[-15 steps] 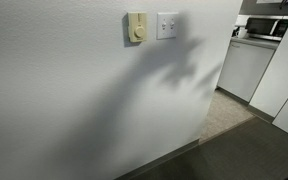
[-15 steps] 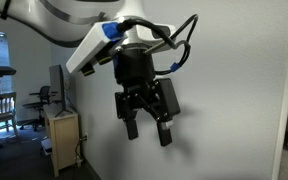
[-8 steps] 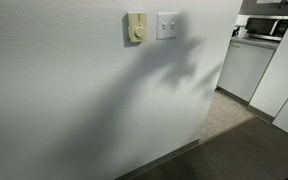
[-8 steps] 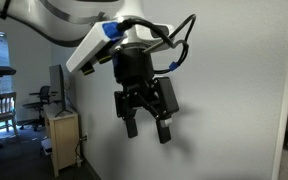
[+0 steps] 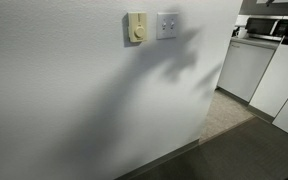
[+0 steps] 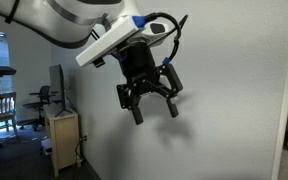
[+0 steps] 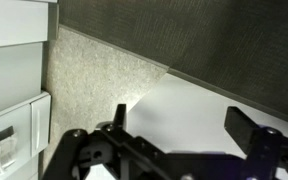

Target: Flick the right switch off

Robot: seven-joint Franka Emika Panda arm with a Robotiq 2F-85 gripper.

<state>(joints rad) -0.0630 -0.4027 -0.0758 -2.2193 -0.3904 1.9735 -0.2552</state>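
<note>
wrist view looks past the dark fingers point(image 7: 249, 126) at speckled floor, dark carpet and a strip of white wall. in an exterior view the right switch point(image 5: 167, 25) sits high on the white wall point(image 5: 64, 100), just beside a cream plate point(image 5: 135, 27) with a round knob, and a spidery shadow point(image 5: 179, 62) lies on the wall just beneath it. in an exterior view the gripper point(image 6: 156, 112) hangs close to the wall, its fingers spread well apart.

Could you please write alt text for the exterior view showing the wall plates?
A white switch plate and a cream plate with a round knob sit side by side high on a white wall, the robot's shadow falling just below them.
</note>
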